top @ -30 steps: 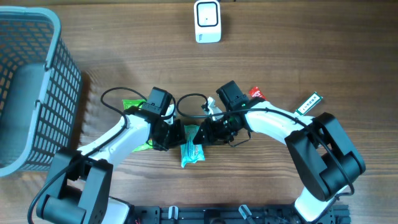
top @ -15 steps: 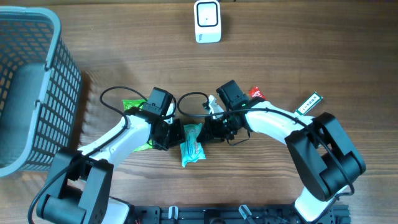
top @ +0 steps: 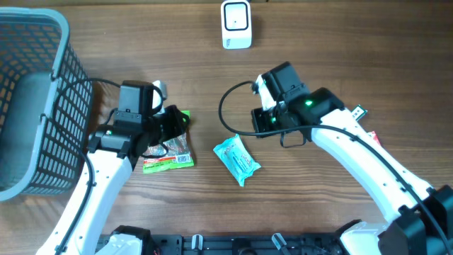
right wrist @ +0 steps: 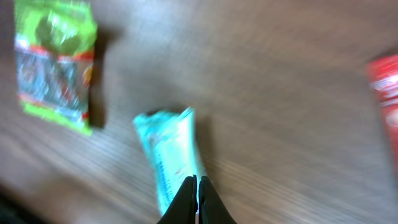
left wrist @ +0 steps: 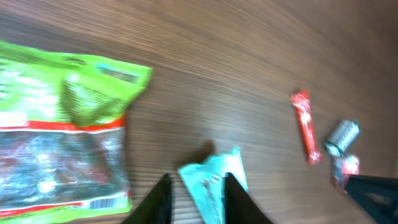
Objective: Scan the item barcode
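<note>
Overhead, we find the teal packet (top: pixel 237 159) lying loose, well apart from the scanner (top: pixel 236 23); left wrist: the left gripper (left wrist: pixel 196 186), partly open and empty, faces it; right wrist: the right gripper (right wrist: pixel 196 186), closed and empty, hovers above it, so neither presents its barcode.

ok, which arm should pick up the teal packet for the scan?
Probably right: its shut right gripper hangs almost over the teal packet, nearer than the left gripper, which sits by the green snack bag.

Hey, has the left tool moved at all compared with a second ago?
Yes. The left tool has shifted left, away from the teal packet and closer to the basket, ending by the green packet.
</note>
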Robot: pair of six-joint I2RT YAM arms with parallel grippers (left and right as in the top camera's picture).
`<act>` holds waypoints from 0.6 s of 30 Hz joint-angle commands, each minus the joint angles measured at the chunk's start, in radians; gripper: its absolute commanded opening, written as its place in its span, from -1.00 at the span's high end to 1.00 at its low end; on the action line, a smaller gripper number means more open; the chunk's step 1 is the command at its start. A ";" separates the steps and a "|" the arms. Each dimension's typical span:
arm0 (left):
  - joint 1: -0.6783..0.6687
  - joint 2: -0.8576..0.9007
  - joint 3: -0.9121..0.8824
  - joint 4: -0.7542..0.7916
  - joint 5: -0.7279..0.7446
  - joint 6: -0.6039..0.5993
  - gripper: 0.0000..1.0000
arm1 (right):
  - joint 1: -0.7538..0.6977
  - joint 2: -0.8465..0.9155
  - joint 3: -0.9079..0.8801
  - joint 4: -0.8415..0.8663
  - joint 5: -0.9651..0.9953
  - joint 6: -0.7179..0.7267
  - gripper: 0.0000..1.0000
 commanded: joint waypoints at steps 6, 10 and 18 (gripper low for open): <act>-0.048 0.099 -0.023 -0.105 -0.026 0.007 0.92 | 0.005 0.043 0.005 -0.014 -0.148 -0.191 -0.15; -0.159 0.256 -0.041 -0.048 -0.007 0.003 0.92 | 0.005 0.145 0.004 -0.045 -0.284 -0.192 -0.17; -0.268 0.499 -0.041 0.129 0.054 -0.075 0.87 | 0.005 0.344 0.004 -0.093 -0.397 -0.192 -0.33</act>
